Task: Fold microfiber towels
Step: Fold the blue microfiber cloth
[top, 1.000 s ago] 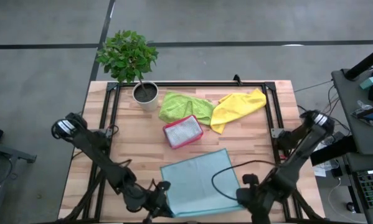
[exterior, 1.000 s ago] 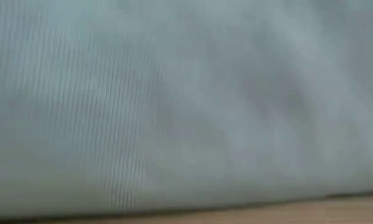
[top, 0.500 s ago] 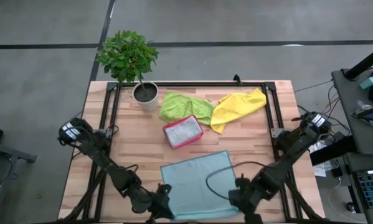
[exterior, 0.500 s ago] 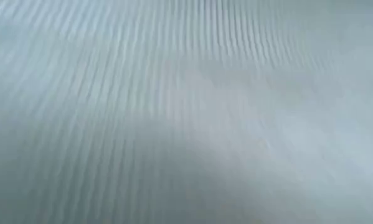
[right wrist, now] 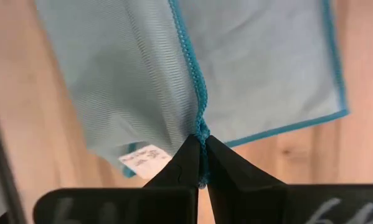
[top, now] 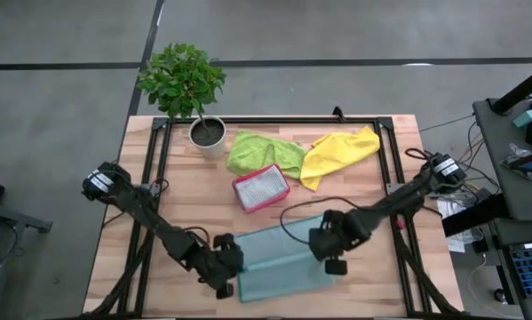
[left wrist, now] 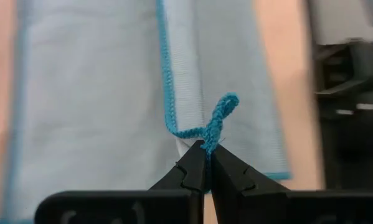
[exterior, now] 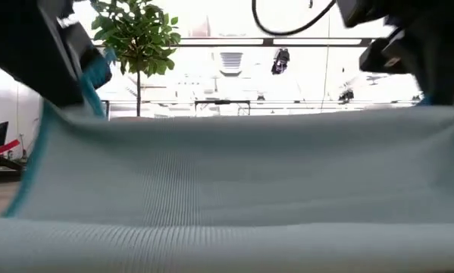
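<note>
Teal towel (top: 279,262) lifted by two corners near the table's (top: 186,200) front edge.

Left gripper (left wrist: 207,149) and right gripper (right wrist: 202,142) each pinch a hem corner — the wrist views show it; low view seems mostly cloth.

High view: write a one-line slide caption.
Both grippers, left and right, pinch the teal-blue towel and fold it over.

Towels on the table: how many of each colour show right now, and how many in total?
Teal-blue towel, pinched by the left gripper and right gripper: 1
Lime green towel: 1
Yellow towel: 1
Pale grey towel in the pink tray: 1
Total: 4
</note>
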`<state>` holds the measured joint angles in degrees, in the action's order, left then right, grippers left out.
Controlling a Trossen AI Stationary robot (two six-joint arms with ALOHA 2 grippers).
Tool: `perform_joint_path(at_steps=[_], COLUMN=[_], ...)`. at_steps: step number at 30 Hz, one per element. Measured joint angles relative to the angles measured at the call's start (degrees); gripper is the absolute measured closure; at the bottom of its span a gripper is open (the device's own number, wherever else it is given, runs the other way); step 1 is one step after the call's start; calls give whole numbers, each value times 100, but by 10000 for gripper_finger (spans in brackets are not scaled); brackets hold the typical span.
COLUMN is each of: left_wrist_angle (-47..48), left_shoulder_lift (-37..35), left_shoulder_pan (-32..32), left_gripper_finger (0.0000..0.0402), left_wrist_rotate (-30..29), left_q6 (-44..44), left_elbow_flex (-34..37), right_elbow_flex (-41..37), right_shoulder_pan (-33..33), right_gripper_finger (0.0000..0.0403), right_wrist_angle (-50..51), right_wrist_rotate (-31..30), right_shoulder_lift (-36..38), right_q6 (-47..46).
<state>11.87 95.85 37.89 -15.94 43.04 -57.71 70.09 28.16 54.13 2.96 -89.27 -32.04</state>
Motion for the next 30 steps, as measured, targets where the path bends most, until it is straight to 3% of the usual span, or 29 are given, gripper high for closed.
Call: perform_joint_path(at_steps=[5,16,30], left_wrist_angle=[698,1102,1313], left_shoulder_lift=[-23,-26,-32], left_shoulder_pan=[-120,-346,-381], left_gripper_finger=[402,402,402], left_wrist_rotate=[-313,-544,-401], left_q6=[316,377,922], left_elbow_flex=[0,0,2], right_elbow_flex=[-49,-311,-687], right_shoulder_pan=[-335,-806,-973], right_gripper_finger=[394,394,394], right_wrist_angle=[27,23,-560], right_wrist_rotate=[-166,-514,-898], right_shoulder_lift=[0,0,0], right_q6=[281,612,1279])
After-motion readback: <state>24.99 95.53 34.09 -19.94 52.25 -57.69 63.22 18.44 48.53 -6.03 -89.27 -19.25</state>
